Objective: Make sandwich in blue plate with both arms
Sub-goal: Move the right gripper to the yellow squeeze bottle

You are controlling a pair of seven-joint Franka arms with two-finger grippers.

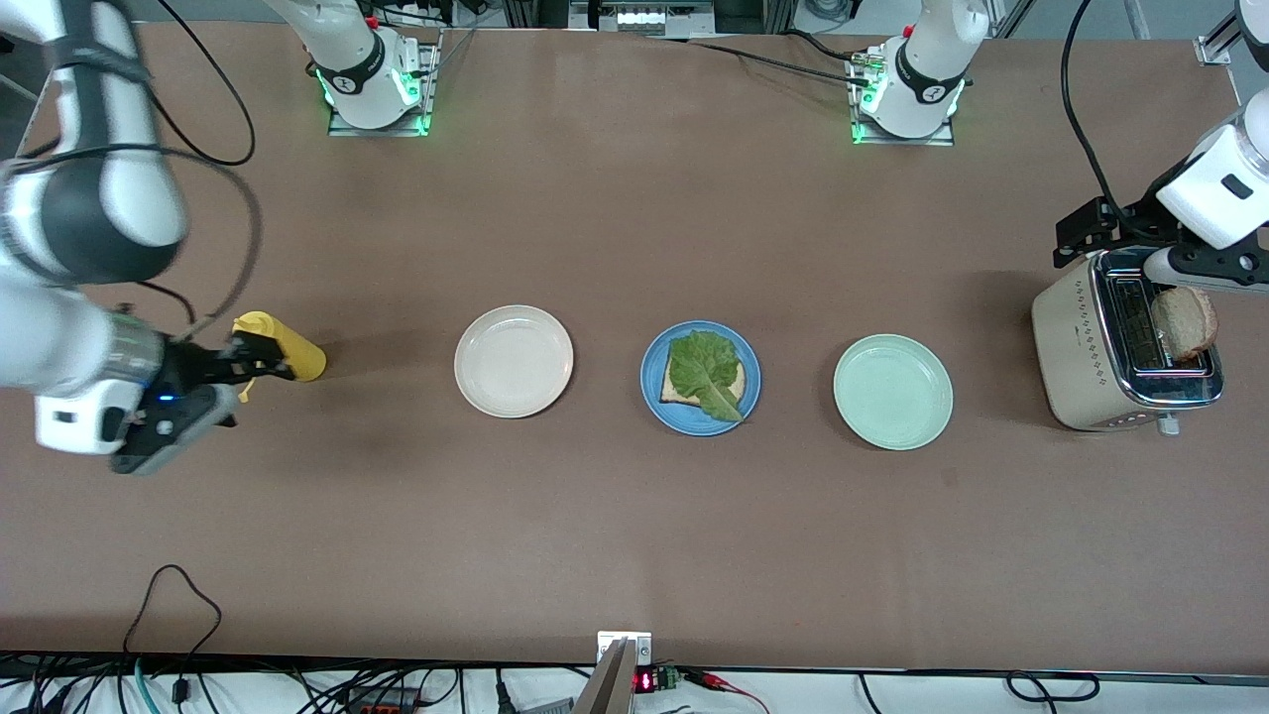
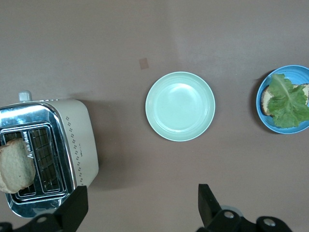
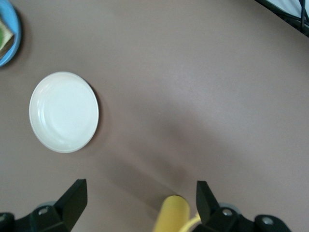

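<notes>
The blue plate (image 1: 654, 394) sits mid-table and holds one bread slice (image 1: 739, 378) with a green lettuce leaf (image 1: 706, 367) on top. A second bread slice (image 1: 1185, 322) sticks up from a slot of the toaster (image 1: 1081, 347) at the left arm's end. My left gripper (image 1: 1079, 238) hovers over the table beside the toaster, open and empty (image 2: 143, 191). The left wrist view shows the toaster bread (image 2: 17, 164) and the blue plate (image 2: 285, 129). My right gripper (image 1: 253, 362) is open at a yellow bottle (image 1: 288, 349), which shows between its fingers (image 3: 171, 215).
An off-white plate (image 1: 514, 360) lies beside the blue plate toward the right arm's end, and a pale mint-green plate (image 1: 892, 392) lies toward the left arm's end. Both are empty. Cables run along the table edge nearest the front camera.
</notes>
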